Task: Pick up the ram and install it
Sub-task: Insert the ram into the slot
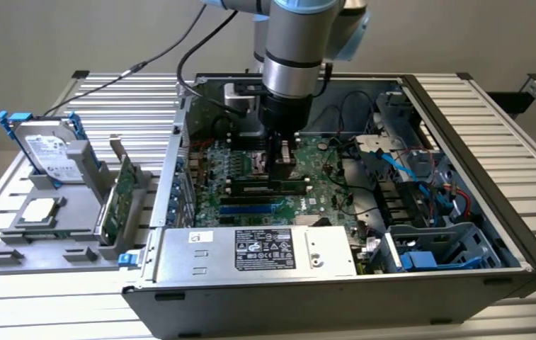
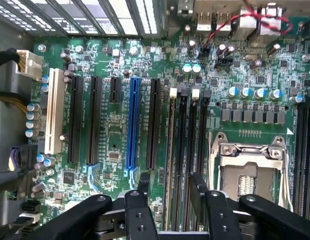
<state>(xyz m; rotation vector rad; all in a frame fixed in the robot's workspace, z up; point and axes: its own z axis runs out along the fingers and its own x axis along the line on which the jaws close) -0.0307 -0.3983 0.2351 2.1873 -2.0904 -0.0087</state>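
Observation:
The ram [image 2: 170,145] shows edge-on as a thin pale strip standing in the outermost of the black memory slots, beside the CPU socket [image 2: 251,167]. My gripper [image 2: 170,184] is open just above it, with one black finger [image 2: 143,186] on each side and a gap to the stick on both. In the exterior view the gripper [image 1: 284,164] hangs low inside the open computer case, over the motherboard [image 1: 248,202]. A narrow green strip, the ram [image 1: 270,187], lies in the slots right below it.
A grey holder [image 1: 22,248] at the exterior view's left carries a hard drive [image 1: 46,152], a processor [image 1: 41,211] and a wider green expansion card [image 1: 117,198]. The power supply [image 1: 258,251] fills the case's near side. Blue cables [image 1: 392,157] and a drive cage [image 1: 437,248] are at the right.

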